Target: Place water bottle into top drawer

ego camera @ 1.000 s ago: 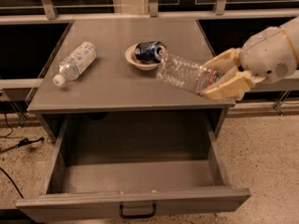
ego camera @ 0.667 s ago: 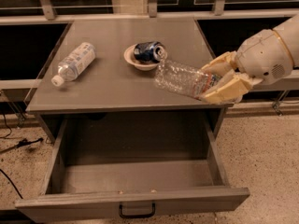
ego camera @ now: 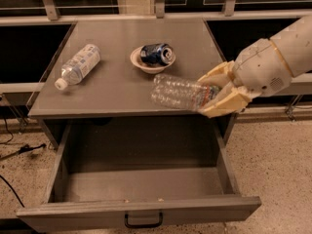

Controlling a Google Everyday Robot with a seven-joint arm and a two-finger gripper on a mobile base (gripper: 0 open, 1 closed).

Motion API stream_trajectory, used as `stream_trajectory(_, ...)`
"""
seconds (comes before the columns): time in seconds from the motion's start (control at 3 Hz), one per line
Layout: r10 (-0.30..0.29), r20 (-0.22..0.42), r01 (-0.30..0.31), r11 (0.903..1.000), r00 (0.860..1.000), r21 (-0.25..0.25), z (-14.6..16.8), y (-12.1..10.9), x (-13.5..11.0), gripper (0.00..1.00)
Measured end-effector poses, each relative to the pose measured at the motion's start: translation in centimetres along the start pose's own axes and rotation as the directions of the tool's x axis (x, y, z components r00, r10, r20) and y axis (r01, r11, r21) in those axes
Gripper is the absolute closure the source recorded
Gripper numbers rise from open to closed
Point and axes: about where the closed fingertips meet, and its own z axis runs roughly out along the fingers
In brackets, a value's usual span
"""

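Behind the grey bench (ego camera: 117,89) runs a row of dark window panes with a pale rail, and speckled floor (ego camera: 273,165) lies to the right. We hold the water bottle (ego camera: 178,91) nearly flat in our gripper (ego camera: 214,92), which reaches in from the right above the bench's front right corner. The jaws are closed narrow on the labelled end of the bottle, its cap hidden between them and its base pointing left.

Against a second ago, we have carried the bottle leftward and lower. Then it hung over the right part of the bench top, level with the bowl (ego camera: 139,65). Now its body lies along the bench's front edge, just short of the open top drawer (ego camera: 141,210). The drawer stands pulled out as before, its black handle (ego camera: 143,222) toward the camera. The can (ego camera: 157,53) in the bowl and the other bottle (ego camera: 78,65), with its white-and-blue label, lie where they were.

We judge the carry to be well along but not finished: the bottle is still held above bench height, outside the drawer. The next move calls for bringing it forward, clear of the bench edge, then down into the drawer before the jaws part. Lowering too soon could catch the bottle's base on the bench edge. The thin ribbed plastic may also roll or bounce if let go from high up.
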Motion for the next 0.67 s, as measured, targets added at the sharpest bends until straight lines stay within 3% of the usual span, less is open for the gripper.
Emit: stream_trajectory(0.67, -0.078, -0.06, 0.077, 0.997, 0.995, -0.007, 2.8, 3.4, 1.9, 1.0)
